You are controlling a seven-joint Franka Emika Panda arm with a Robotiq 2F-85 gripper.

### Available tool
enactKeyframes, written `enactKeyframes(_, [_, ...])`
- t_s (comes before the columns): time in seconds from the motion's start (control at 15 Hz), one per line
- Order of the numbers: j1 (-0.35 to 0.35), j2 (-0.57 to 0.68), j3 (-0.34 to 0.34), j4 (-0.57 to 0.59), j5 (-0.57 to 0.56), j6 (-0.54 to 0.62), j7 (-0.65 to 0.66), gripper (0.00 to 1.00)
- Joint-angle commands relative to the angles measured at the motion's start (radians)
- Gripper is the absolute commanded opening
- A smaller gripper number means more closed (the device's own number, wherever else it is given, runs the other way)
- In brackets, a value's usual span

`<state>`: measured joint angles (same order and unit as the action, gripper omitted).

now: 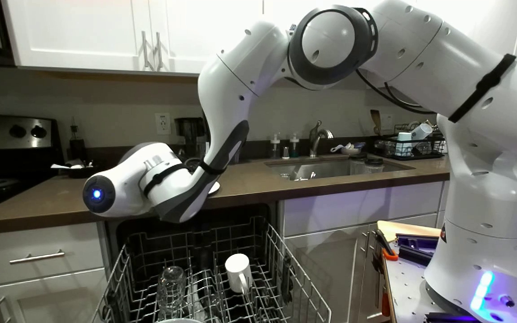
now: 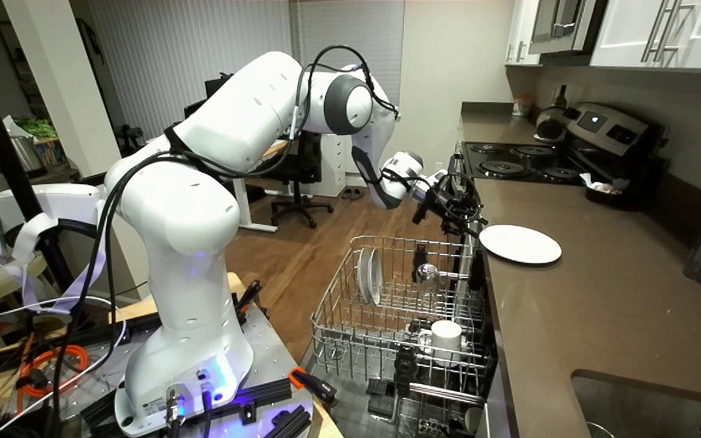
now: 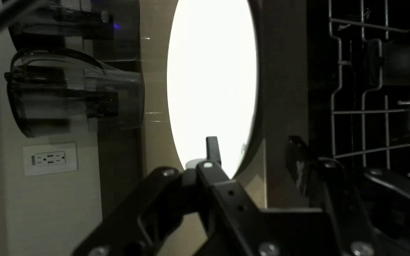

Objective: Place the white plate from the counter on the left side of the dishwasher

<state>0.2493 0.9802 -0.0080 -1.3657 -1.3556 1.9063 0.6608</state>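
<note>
The white plate lies on the brown counter, close to its front edge above the dishwasher. In the wrist view the plate is a bright oval. My gripper stands open at its near end: the left finger overlaps the plate in the picture, the right finger is past the counter's edge, with a gap between them. Contact cannot be told. In an exterior view the gripper is beside the plate's rim. The dishwasher rack is pulled out below. Elsewhere my arm hides most of the plate.
In the rack stand a white mug, a clear glass and upright plates. A clear pitcher is behind the plate. The sink and the stove are farther along the counter.
</note>
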Motion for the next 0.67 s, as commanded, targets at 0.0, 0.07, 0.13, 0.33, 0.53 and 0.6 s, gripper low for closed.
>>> enactKeyframes(0.0, [-0.026, -0.023, 0.022, -0.013, 0.053, -0.001, -0.057, 0.48])
enactKeyframes(0.07, [-0.027, -0.025, 0.021, -0.015, 0.064, -0.002, -0.061, 0.48])
enactKeyframes(0.13, [-0.028, -0.025, 0.020, -0.016, 0.073, -0.003, -0.064, 0.49])
enactKeyframes(0.33, [-0.028, -0.028, 0.017, -0.022, 0.099, -0.009, -0.075, 0.54])
enactKeyframes(0.53, [-0.023, -0.029, 0.012, -0.020, 0.113, -0.036, -0.089, 0.54])
enactKeyframes(0.6, [-0.021, -0.029, 0.010, -0.019, 0.119, -0.046, -0.095, 0.51])
